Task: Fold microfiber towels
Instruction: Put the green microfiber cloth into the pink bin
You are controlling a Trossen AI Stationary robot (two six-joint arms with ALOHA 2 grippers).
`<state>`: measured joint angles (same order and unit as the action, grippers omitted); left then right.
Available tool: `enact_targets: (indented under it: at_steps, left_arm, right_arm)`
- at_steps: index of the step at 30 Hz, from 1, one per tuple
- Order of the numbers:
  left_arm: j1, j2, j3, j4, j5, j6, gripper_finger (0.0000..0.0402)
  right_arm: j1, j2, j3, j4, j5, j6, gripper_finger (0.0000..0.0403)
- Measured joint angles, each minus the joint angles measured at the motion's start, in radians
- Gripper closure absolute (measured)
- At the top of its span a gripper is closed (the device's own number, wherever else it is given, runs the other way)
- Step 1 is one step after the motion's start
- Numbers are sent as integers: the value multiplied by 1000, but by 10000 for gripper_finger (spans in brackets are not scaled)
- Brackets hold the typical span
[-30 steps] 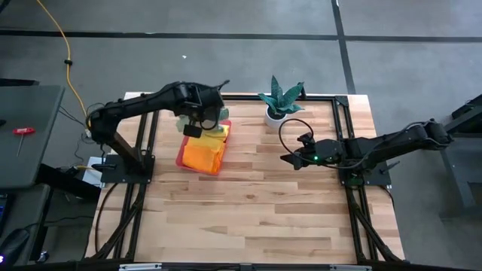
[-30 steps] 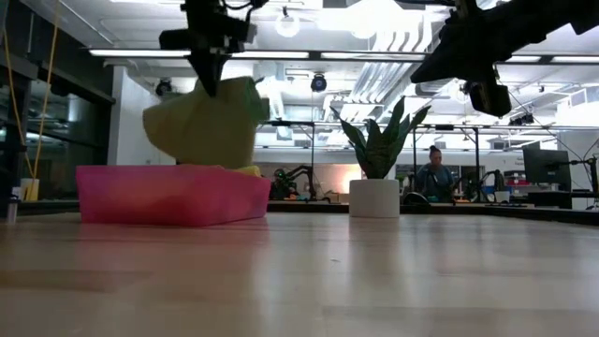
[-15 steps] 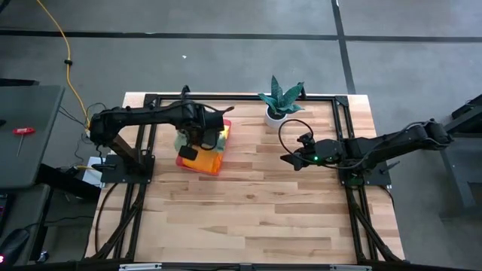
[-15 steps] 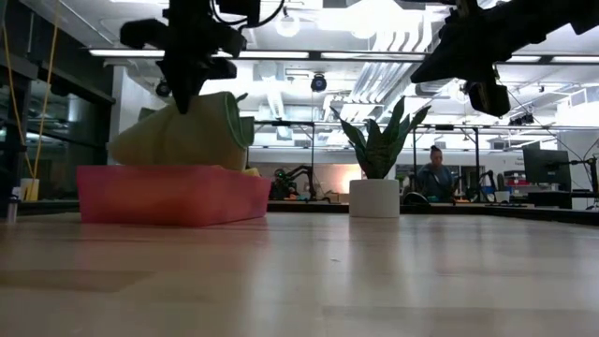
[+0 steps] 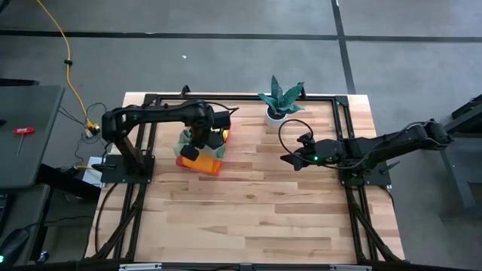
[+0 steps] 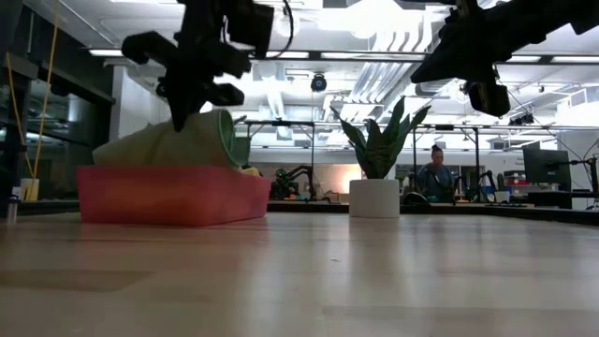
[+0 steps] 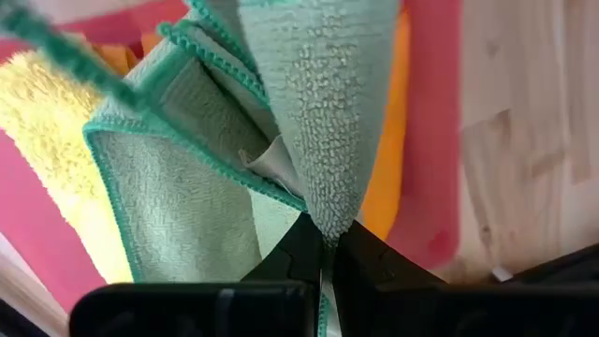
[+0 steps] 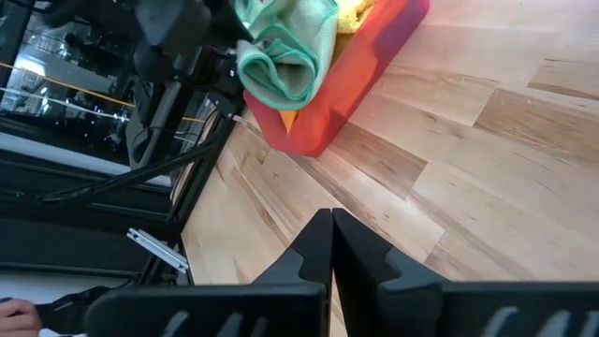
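A pale green microfiber towel (image 7: 309, 112) with teal edging lies bunched over the pink tray (image 6: 168, 195) at the table's far left. My left gripper (image 7: 325, 239) is shut on it from above and shows right over the tray (image 5: 202, 164) in the high view. Under it in the tray lie a yellow towel (image 7: 47, 122) and an orange towel (image 7: 388, 168). The green towel (image 6: 178, 145) slumps on that pile and rises above the tray's rim. My right gripper (image 8: 331, 220) is shut on nothing and hangs in the air right of the table's middle (image 5: 288, 159). My left gripper pinches a bunched fold of the pale green towel (image 7: 323, 211) between its two fingers, several layers gathered together. The fingers come from above and point down. The towel's lower part rests slack on the pile in the tray, and only the pinched peak (image 6: 187, 117) stands up.
A potted plant (image 5: 280, 102) in a white pot (image 6: 374, 197) stands at the far edge, right of the tray. Bare wooden tabletop (image 5: 256, 211) stretches over the near half. A person (image 6: 435, 173) sits far behind the table.
My left gripper has gone down toward the tray and a little toward the near edge, turning its wrist, still shut on the green towel. The towel, which hung above the tray, has sunk onto the pile and slumped sideways.
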<state>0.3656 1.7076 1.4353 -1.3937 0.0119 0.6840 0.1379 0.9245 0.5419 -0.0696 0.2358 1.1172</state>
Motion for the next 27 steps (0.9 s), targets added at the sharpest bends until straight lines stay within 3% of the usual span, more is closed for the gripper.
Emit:
enact_targets:
  at_steps: [10,19,27]
  left_arm:
    - [65,125,0,38,-40,89,401]
    - [82,140,0,126,-61,243,400]
    - [93,140,49,189,-181,280,400]
  right_arm:
    - [0,0,0,0,0,0,403]
    - [0,0,0,0,0,0,403]
    - [0,0,0,0,0,0,403]
